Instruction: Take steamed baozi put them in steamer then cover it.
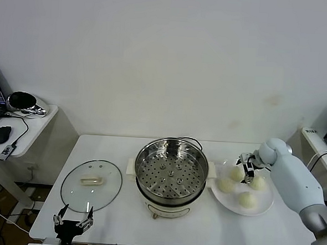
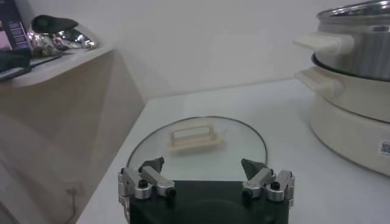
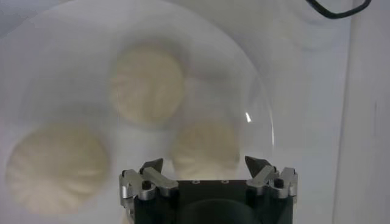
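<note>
The steel steamer (image 1: 171, 170) stands on its cream pot base mid-table with nothing in it; its side shows in the left wrist view (image 2: 356, 36). Four cream baozi lie on a white plate (image 1: 261, 209) to its right, among them the back one (image 1: 236, 173) and the front one (image 1: 248, 200). My right gripper (image 1: 248, 164) hovers open over the back of the plate. In its wrist view it (image 3: 204, 164) straddles one baozi (image 3: 204, 143) without touching it; two others (image 3: 148, 83) (image 3: 58, 167) lie beyond. The glass cover (image 1: 91, 185) (image 2: 198, 146) lies flat at left. My left gripper (image 1: 73, 221) (image 2: 203, 165) waits open near the cover's front rim.
A low side table (image 1: 38, 120) at far left carries a shiny dark object and a black mouse. A black cable (image 1: 193, 140) runs behind the pot. The table's front edge is just under my left gripper. A white unit (image 1: 318, 140) stands at far right.
</note>
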Available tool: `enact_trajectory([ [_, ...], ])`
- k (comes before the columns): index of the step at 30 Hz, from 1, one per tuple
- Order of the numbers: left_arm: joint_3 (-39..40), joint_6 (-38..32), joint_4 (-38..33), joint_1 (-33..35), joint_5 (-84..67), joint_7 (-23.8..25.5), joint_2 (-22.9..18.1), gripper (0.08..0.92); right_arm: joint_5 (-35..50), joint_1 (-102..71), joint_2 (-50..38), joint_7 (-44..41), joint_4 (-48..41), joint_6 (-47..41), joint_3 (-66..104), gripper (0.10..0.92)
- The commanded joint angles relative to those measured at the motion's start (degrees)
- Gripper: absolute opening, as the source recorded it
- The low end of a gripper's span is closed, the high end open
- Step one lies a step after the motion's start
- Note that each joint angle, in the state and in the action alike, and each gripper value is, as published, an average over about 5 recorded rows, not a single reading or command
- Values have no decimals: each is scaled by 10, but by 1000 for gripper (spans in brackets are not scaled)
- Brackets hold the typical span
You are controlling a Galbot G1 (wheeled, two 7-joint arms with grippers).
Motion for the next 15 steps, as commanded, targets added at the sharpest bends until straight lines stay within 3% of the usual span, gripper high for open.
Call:
enact_trajectory([
  [1, 0, 0, 1, 0, 0, 0, 0, 823, 1, 0, 1, 1, -1, 0, 2, 805],
  [15, -2, 1, 3, -3, 0, 0, 2, 823, 4, 3, 5, 4, -13, -2, 3, 501],
])
